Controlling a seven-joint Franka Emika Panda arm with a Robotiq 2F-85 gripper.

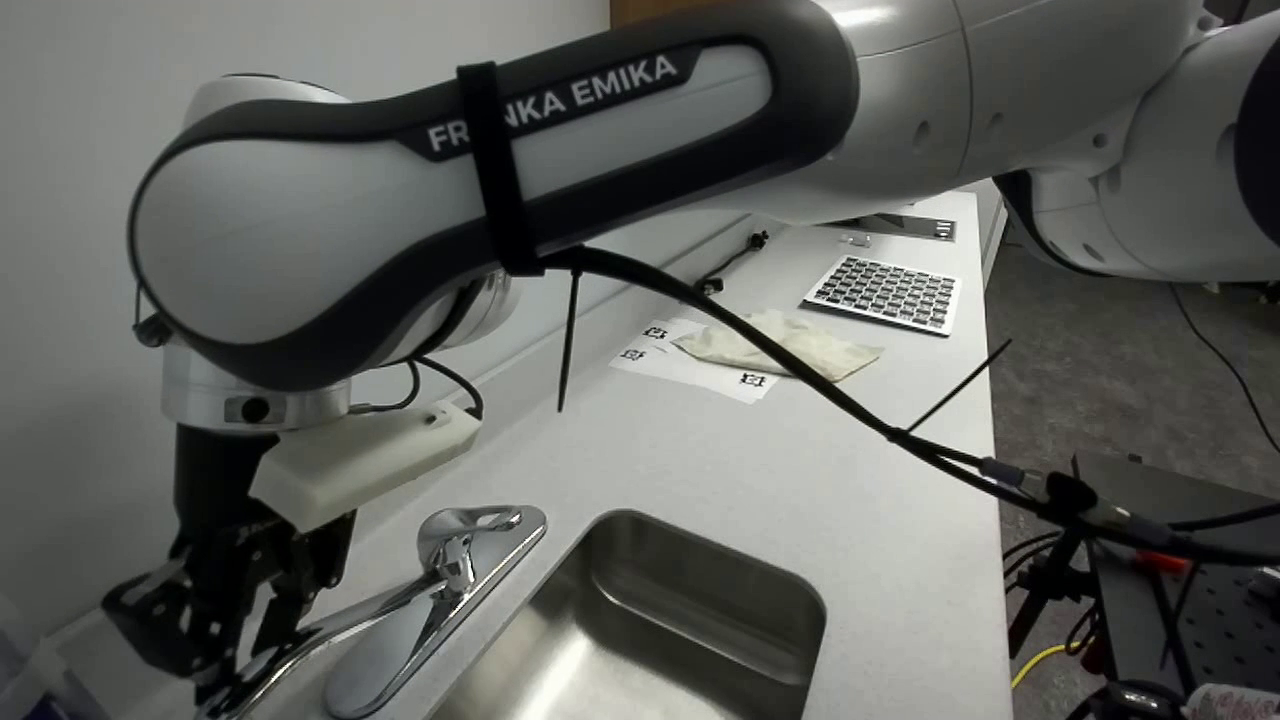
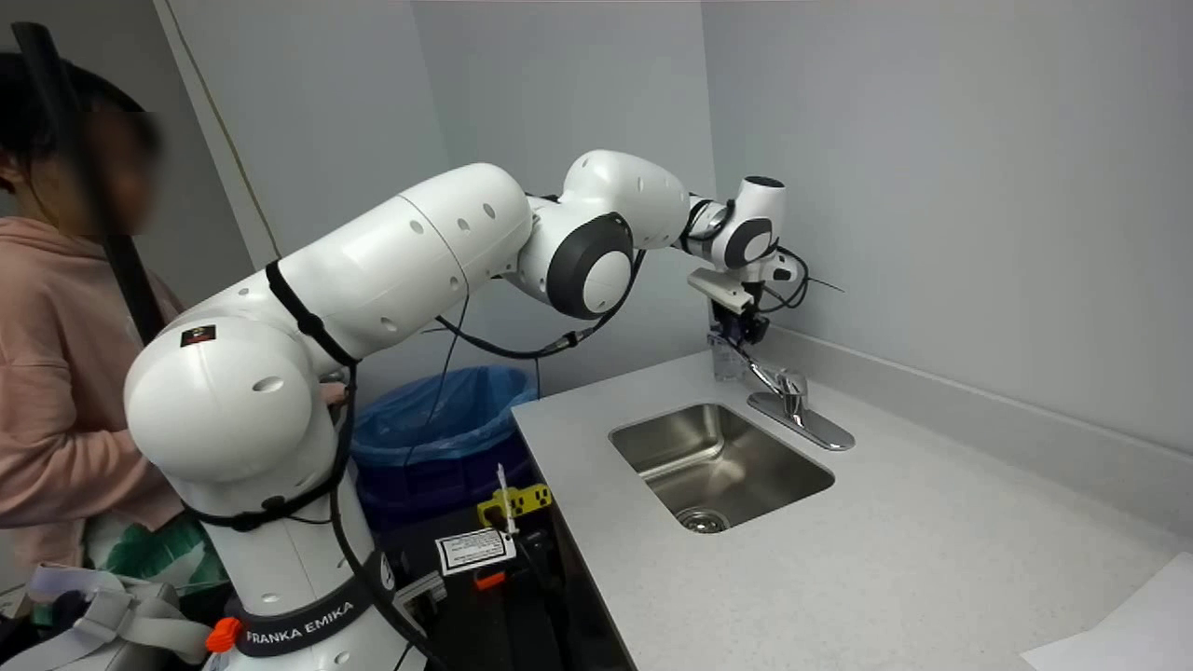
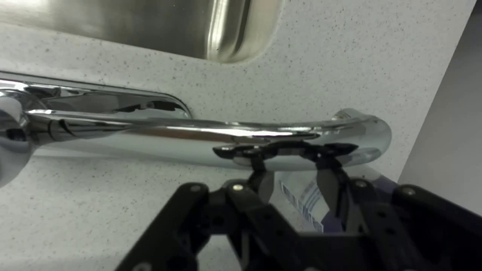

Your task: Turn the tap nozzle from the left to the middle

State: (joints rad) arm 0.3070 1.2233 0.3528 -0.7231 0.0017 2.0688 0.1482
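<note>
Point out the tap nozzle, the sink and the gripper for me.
Tap nozzle [image 3: 196, 141], in the wrist view: midway along its chrome tube.
Sink [image 2: 736, 473], in an exterior view: inside of its metal basin.
Gripper [image 3: 295, 180], in the wrist view: midway between its parted fingertips.

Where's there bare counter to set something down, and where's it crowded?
Bare: the counter between the sink and the printed sheets. Crowded: around the spout, with the tool and a clear plastic item close by.
</note>
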